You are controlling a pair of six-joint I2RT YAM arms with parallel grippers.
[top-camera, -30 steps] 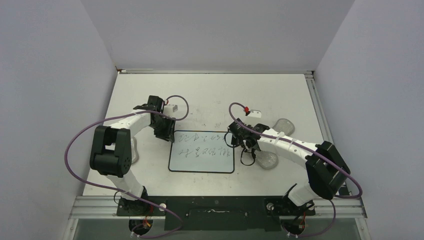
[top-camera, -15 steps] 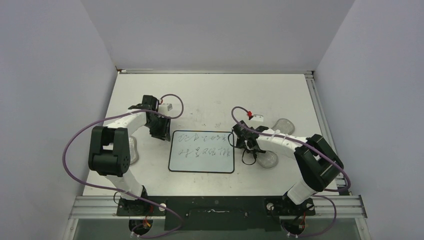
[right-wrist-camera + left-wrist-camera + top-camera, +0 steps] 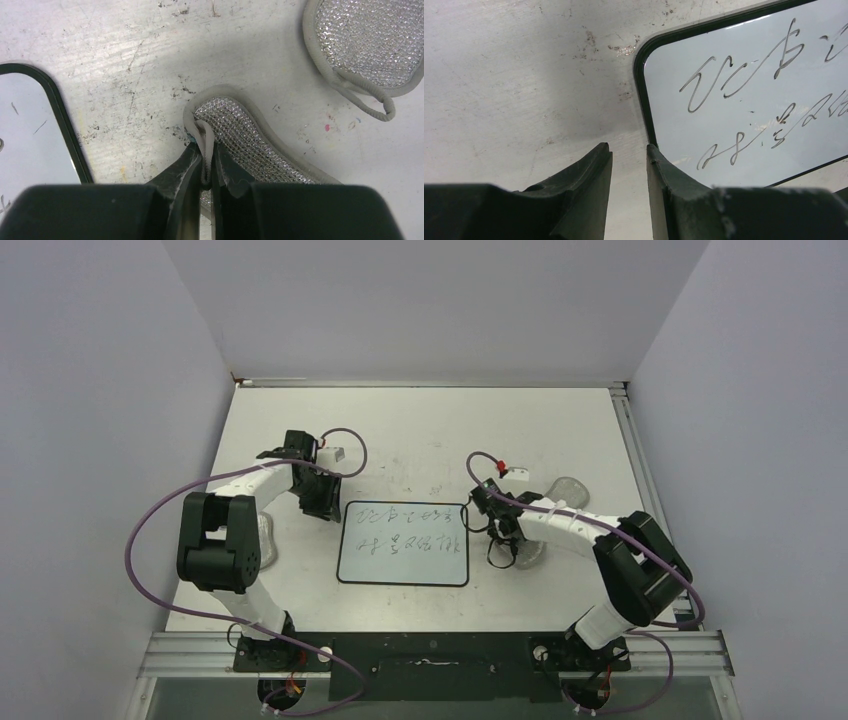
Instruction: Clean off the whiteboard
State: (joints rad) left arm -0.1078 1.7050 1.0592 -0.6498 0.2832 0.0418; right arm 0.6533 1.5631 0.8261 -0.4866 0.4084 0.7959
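Note:
The whiteboard (image 3: 403, 562), white with a thin black rim and two rows of dark scribbles, lies flat mid-table. My left gripper (image 3: 629, 150) hovers low at its upper-left corner (image 3: 644, 55). The jaws stand a narrow gap apart with only bare table between them, and the right finger (image 3: 664, 170) sits against the board's left rim. To the right of the board, my right gripper (image 3: 204, 150) is shut, pinching the grey fabric loop of a silvery mesh pad (image 3: 250, 140). In the top view that pad (image 3: 531, 555) lies under the right gripper (image 3: 503, 540), and the left gripper (image 3: 325, 505) is at the board's corner.
A second silvery pad (image 3: 365, 40) lies beyond the held one, with a loop at its edge; the top view shows it at the table's right (image 3: 567, 490). A third pad (image 3: 267, 540) lies under the left arm. The table (image 3: 420, 430) is scuffed, with walls on three sides.
The right gripper's jaws have closed onto the pad's loop after standing open over it. The left arm shifted slightly left earlier and has held still since.

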